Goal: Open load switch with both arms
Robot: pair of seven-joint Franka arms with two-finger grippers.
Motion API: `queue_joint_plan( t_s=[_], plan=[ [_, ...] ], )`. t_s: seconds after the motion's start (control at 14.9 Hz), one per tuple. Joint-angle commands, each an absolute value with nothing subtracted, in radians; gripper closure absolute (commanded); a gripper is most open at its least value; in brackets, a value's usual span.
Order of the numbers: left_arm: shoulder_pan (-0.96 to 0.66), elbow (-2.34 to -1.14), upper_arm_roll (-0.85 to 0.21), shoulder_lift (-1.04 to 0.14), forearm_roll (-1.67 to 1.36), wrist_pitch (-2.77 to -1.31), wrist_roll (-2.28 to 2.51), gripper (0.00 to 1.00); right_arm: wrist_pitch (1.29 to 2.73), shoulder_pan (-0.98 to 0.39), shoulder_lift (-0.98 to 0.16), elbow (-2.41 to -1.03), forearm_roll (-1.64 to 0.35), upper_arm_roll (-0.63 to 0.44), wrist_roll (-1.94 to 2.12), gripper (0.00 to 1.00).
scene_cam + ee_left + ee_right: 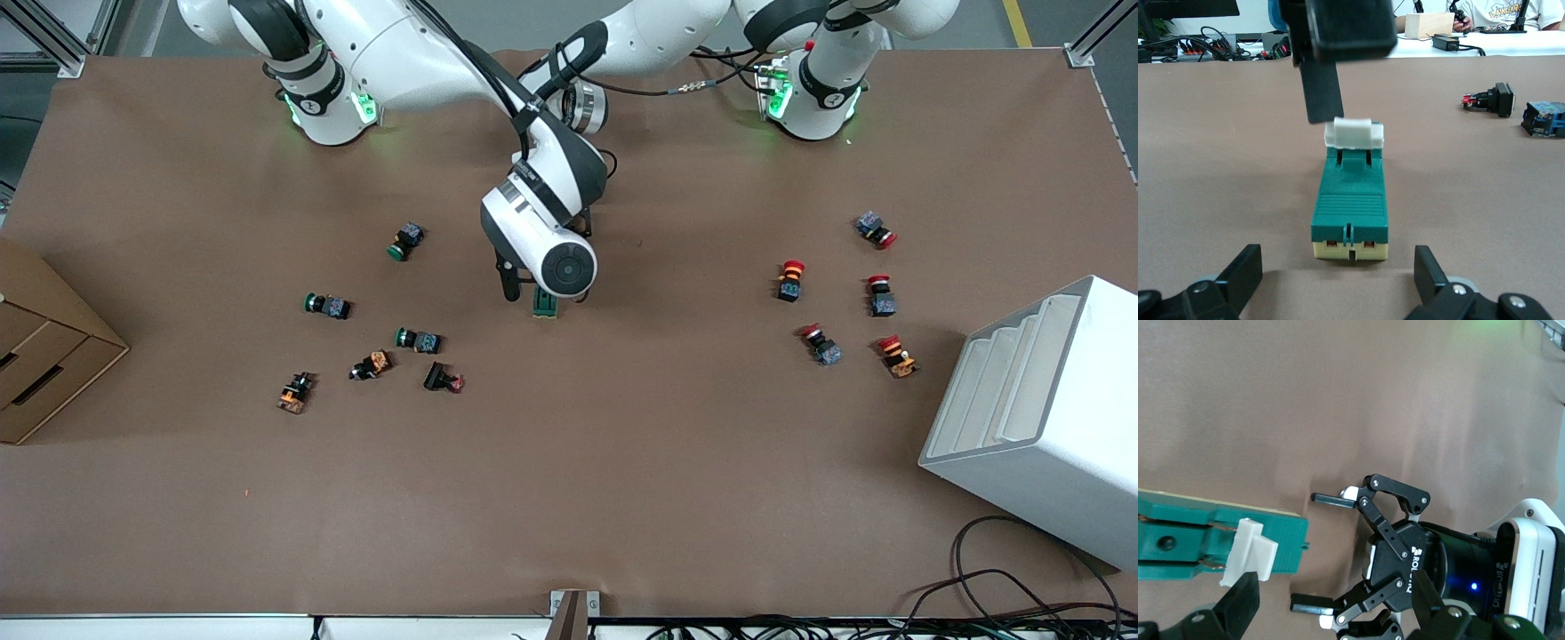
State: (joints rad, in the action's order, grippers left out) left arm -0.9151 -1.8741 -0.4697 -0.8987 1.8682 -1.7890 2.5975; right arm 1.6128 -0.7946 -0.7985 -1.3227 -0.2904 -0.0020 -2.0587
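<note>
Around the load switch, both grippers' fingers gape empty, push buttons nearby.

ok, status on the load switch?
Left gripper open, facing load switch, not gripping. Right gripper open, one finger beside white toggle. Push buttons well clear.

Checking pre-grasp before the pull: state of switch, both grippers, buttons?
Switch: lying on the table, gripped by neither.
Left gripper: open, straddling the switch end away from the toggle.
Right gripper: open, one finger at the toggle.
Buttons: loose, tipped over.
</note>
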Motion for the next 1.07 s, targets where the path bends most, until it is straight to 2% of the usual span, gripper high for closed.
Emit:
queue_joint_plan(
  t_s=[0.0, 0.67, 1.01],
  plan=[
    [-0.916, -1.875, -0.465, -0.910, 1.867, -1.778, 2.614, 0.00, 1.611, -0.804, -0.793, -1.365, -0.262, -0.003, -2.063, 0.00],
    [-0.917, -1.871, -0.465, -0.908, 1.867, -1.778, 2.614, 0.00, 1.609, -0.802, -0.782, -1.365, -0.222, -0.009, -1.994, 0.00],
    [-0.917, -1.867, -0.466, -0.905, 1.867, -1.778, 2.614, 0.00, 1.539, -0.687, -0.714, -1.312, -0.168, -0.018, -1.693, 0.00]
  ],
)
